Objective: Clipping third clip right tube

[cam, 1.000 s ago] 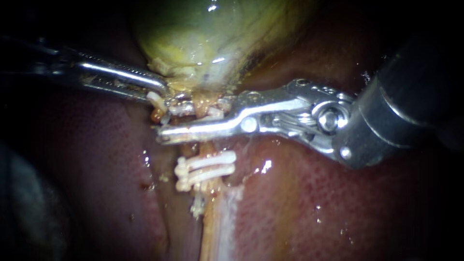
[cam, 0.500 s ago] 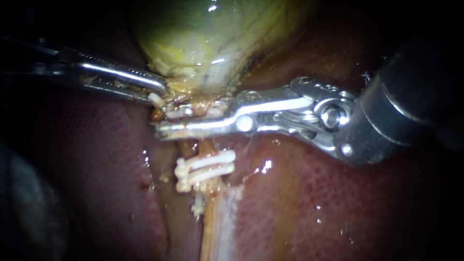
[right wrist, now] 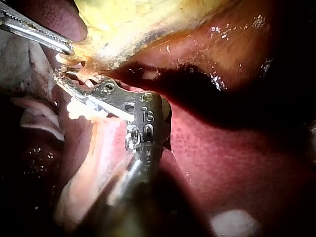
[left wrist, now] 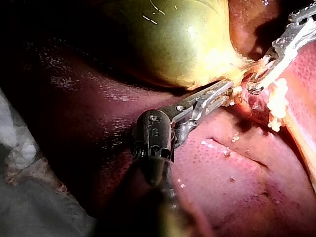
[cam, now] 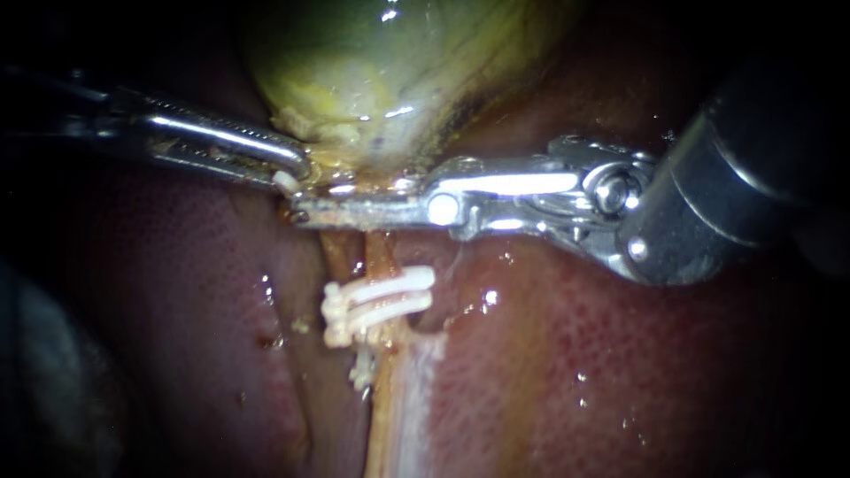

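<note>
1. Endoscope view: right instrument is clamping its jaws flat across the right tube, between gallbladder and 2 clips
2. Risk: those jaws are overreaching onto the neighbouring tube, clipping both, while left instrument is pinching the gallbladder

Surgical bench lab, not a home or a shop. Wet red-brown liver fills most of the frame, with a green-yellow gallbladder at top centre. One close light, black all round. White clips sit on a tube at centre. Two thin steel tools: left instrument from upper left, right instrument from the right. Pale crumpled sheeting lies beside the liver's edge.
</note>
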Available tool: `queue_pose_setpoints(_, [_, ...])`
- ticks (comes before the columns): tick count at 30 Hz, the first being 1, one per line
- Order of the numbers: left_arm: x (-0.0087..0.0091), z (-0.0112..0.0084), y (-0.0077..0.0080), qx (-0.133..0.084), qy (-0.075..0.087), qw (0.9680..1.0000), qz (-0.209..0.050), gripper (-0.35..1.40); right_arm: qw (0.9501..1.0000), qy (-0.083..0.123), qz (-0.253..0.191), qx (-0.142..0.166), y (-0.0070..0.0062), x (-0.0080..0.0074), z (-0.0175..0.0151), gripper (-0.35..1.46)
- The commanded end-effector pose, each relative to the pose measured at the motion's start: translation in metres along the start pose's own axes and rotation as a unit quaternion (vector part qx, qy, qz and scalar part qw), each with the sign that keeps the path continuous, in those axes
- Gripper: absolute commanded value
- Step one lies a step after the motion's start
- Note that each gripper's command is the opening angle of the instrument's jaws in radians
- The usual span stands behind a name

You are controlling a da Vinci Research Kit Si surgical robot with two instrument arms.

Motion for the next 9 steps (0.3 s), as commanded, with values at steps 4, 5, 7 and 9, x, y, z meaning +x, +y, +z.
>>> queue_pose_setpoints(4, [0.0000,0.0000,-0.0001,0.000,0.000,1.0000,0.000,-0.35,1.0000,-0.001,0.000,0.001,0.0001,-0.0002,0.0001,-0.35])
queue_pose_setpoints(5, [0.0000,0.0000,-0.0001,0.000,0.000,1.0000,0.000,-0.35,1.0000,-0.001,0.000,0.001,0.0001,-0.0002,0.0001,-0.35])
queue_pose_setpoints(7, [0.0000,0.0000,-0.0001,0.000,0.000,1.0000,0.000,-0.35,1.0000,-0.001,0.002,0.001,0.0002,-0.0002,0.0001,-0.35])
queue_pose_setpoints(9, [0.0000,0.0000,-0.0001,0.000,0.000,1.0000,0.000,-0.35,1.0000,-0.001,0.002,0.001,0.0002,-0.0003,0.0001,-0.35])
